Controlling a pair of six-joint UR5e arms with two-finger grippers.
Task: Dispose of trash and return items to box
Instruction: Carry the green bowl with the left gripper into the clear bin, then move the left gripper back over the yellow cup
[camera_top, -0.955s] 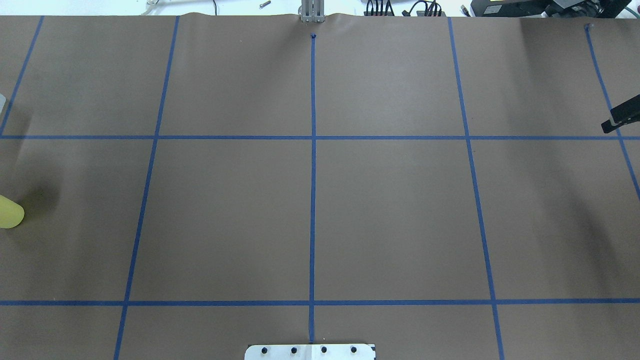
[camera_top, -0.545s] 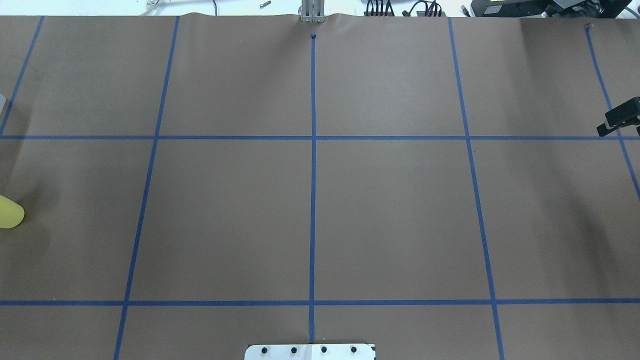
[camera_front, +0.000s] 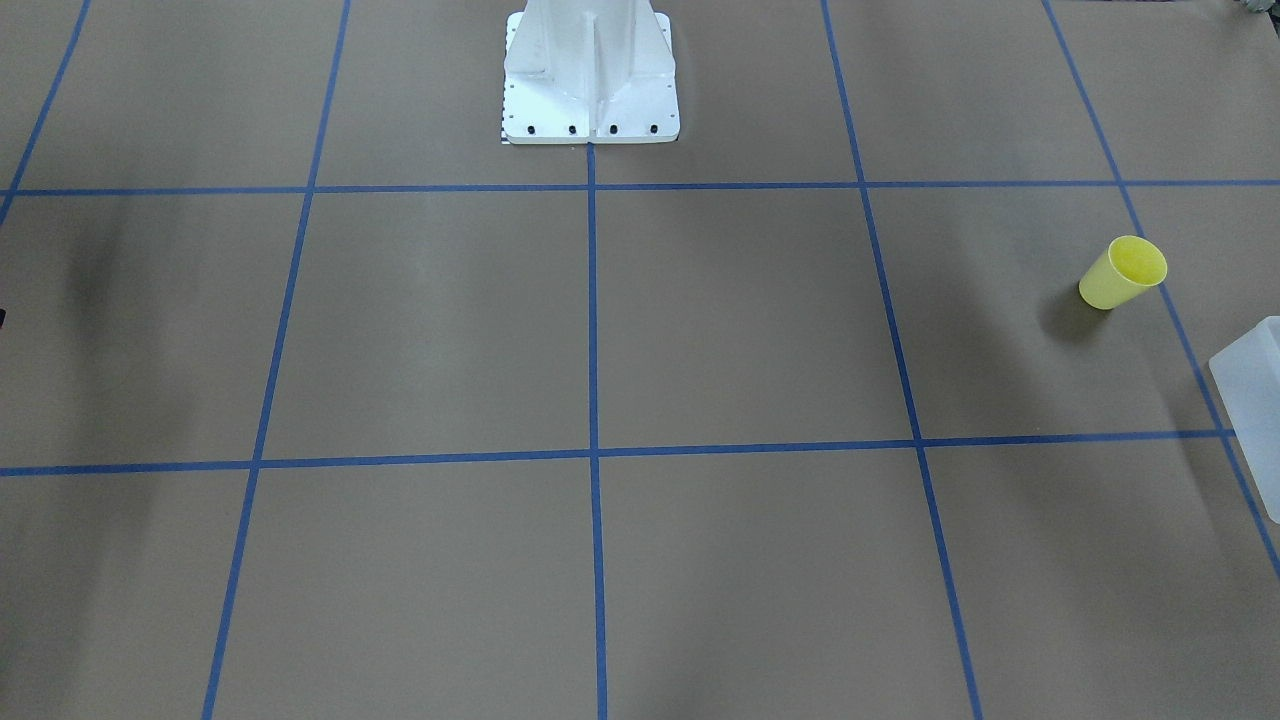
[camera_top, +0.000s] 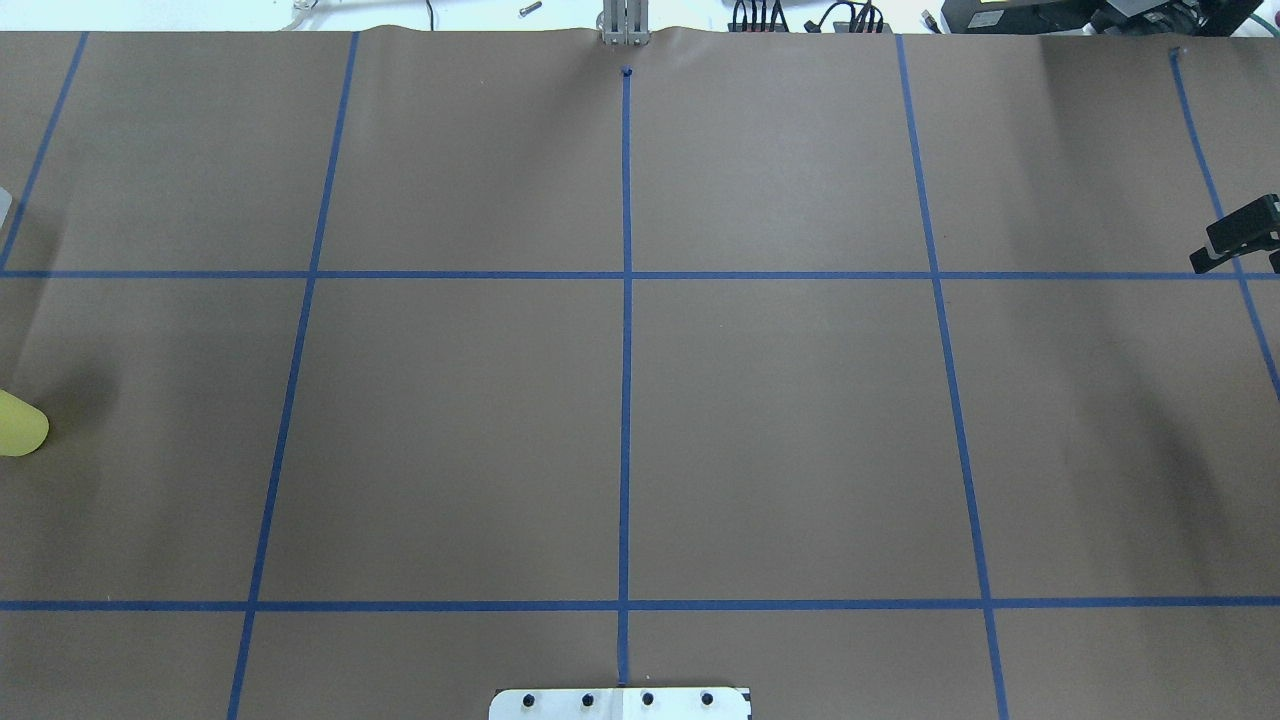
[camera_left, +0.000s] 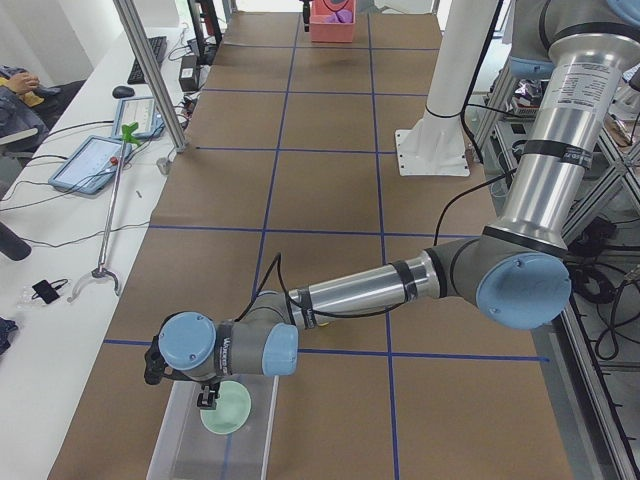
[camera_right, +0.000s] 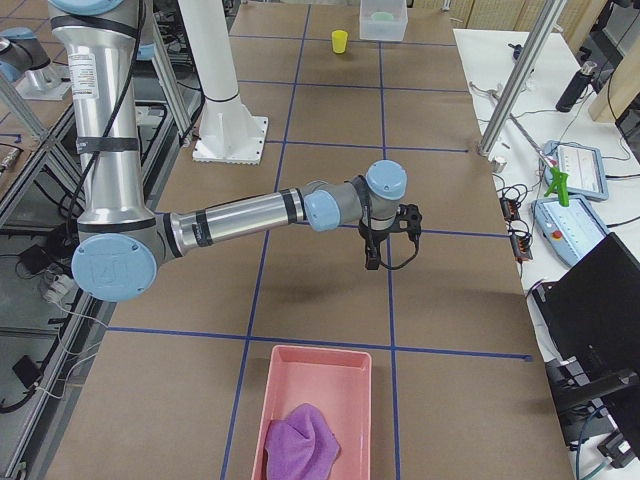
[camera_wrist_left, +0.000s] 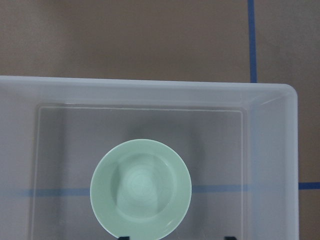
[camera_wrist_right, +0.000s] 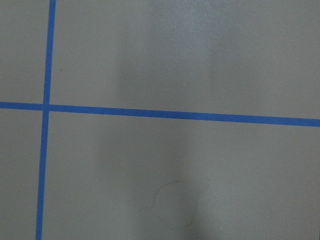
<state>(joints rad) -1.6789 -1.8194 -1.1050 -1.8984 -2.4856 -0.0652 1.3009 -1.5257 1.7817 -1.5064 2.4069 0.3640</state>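
Observation:
A green plate lies flat inside the clear plastic box at the table's left end. My left gripper hangs above the plate, open, its two tips apart at the bottom edge of the left wrist view and holding nothing. It shows over the box in the exterior left view. A yellow cup stands on the brown paper near the box. My right gripper hovers over bare paper at the right end. Only its edge shows in the overhead view, and I cannot tell whether it is open.
A pink bin holding a purple cloth stands at the table's right end. The white robot base stands at mid-table. Blue tape lines grid the paper. A side bench with tablets and metal posts runs along the far edge.
The visible part of my right gripper at the overhead view's right edge has shifted slightly. The yellow cup has not moved.

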